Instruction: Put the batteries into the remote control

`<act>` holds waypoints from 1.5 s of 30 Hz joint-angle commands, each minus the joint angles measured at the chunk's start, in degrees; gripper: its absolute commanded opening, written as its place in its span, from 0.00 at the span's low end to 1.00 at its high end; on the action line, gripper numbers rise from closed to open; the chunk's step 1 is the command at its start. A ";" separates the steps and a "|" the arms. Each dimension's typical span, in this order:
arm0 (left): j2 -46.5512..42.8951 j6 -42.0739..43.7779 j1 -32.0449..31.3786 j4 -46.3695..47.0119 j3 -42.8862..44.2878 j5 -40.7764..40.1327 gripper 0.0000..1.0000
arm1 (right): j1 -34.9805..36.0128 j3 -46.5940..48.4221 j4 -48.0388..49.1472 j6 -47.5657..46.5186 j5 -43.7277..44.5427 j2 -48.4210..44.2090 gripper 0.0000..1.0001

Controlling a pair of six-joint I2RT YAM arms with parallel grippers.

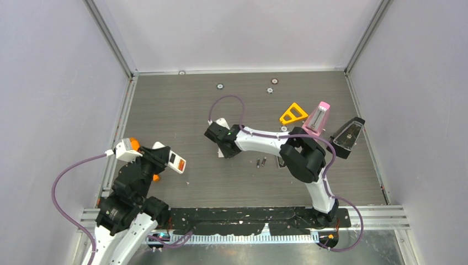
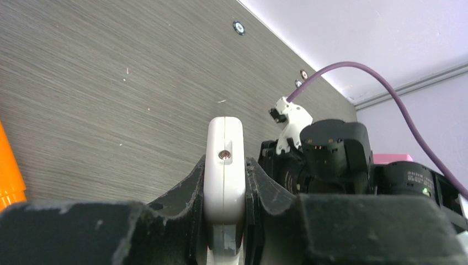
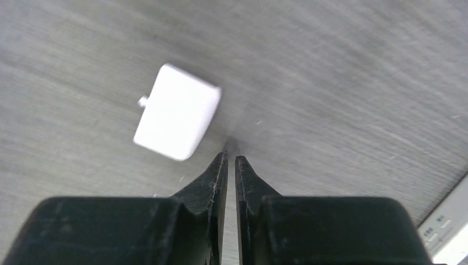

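My left gripper (image 1: 164, 157) is shut on the white remote control (image 1: 176, 162), which has an orange-red patch on its face, and holds it at the left side of the table. In the left wrist view the remote (image 2: 224, 165) stands edge-on between the two fingers. My right gripper (image 1: 225, 150) points down at mid-table with its jaws shut on nothing (image 3: 231, 160). A small white cover piece (image 3: 176, 113) lies just ahead and left of its tips. Two dark batteries (image 1: 260, 162) lie side by side to the right of that gripper. The orange-red batteries show in the remote's open compartment.
A big orange stick (image 1: 134, 145) lies under the left arm and shows at the left edge of the left wrist view (image 2: 8, 174). A yellow triangle (image 1: 293, 114), a pink-topped object (image 1: 318, 117) and a black wedge (image 1: 347, 136) stand at the back right. Metal rails edge the table.
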 commanded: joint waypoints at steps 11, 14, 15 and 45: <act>0.50 -0.34 0.35 1.57 2.45 -0.37 0.00 | -4.39 11.72 3.33 -7.76 -3.90 6.66 0.16; 0.52 -0.34 0.35 1.52 2.38 -0.22 0.00 | -4.35 10.07 4.66 -9.30 -7.81 6.17 0.16; 0.57 -0.38 0.35 1.53 2.38 -0.16 0.00 | -4.35 8.74 5.75 -9.97 -9.74 5.97 0.16; 0.20 -1.31 0.35 1.90 1.84 0.87 0.00 | -0.05 -6.80 4.39 -6.22 -11.51 -2.89 0.16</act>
